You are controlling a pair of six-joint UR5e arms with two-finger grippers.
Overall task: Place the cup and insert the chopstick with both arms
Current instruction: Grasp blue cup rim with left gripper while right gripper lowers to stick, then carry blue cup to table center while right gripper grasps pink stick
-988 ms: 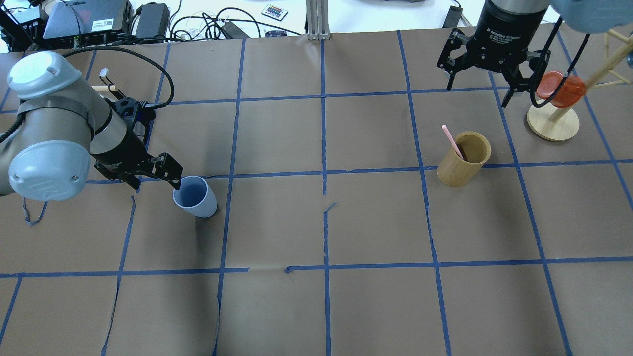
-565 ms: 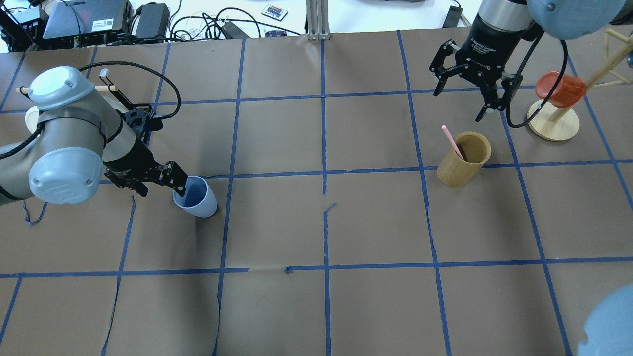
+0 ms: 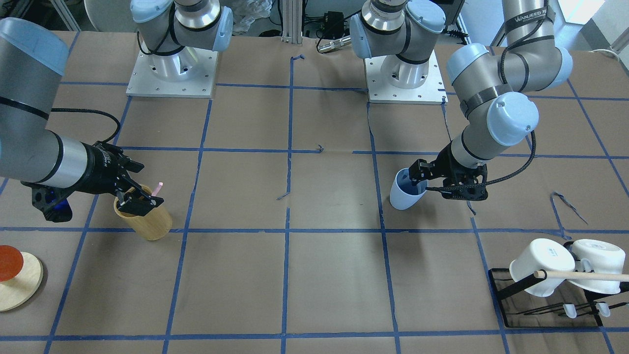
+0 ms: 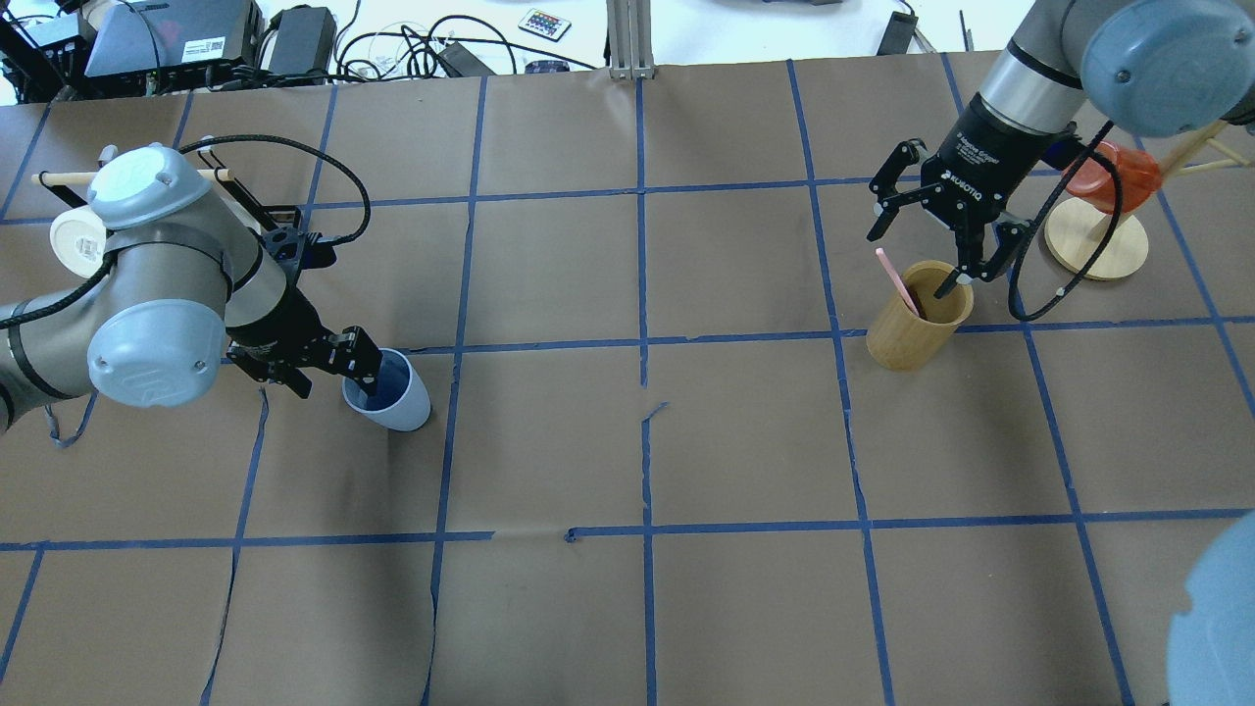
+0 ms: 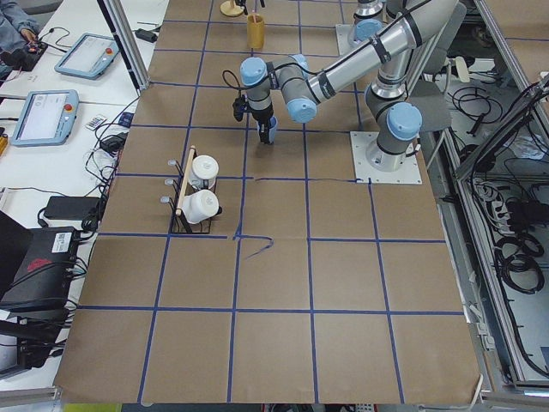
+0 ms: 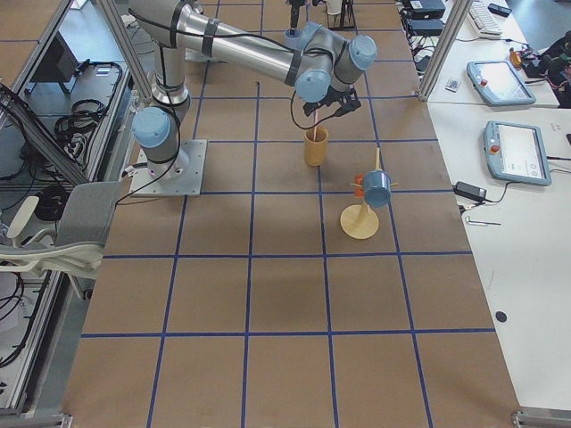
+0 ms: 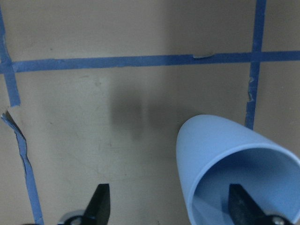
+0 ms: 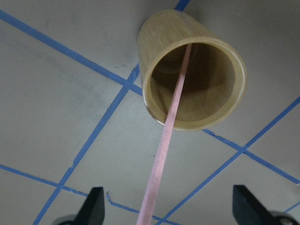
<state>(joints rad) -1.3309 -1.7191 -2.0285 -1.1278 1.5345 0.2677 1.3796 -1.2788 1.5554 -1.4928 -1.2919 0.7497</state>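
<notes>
One smooth blue cup [image 4: 397, 402] stood mouth up toward the counter's left edge. The left gripper [image 4: 333, 378] was spread wide, one finger inside the rim. One thin pink chopstick [image 4: 897, 282] leaned in one round bamboo holder [image 4: 912, 338] near the right edge, its top tipped leftward between the right gripper's [image 4: 912, 260] wide fingers.

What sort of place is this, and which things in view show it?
Probably a robotics lab: two robot arms bolted to a table with a blue tape grid, teach pendants on a side bench, and cables behind.
</notes>
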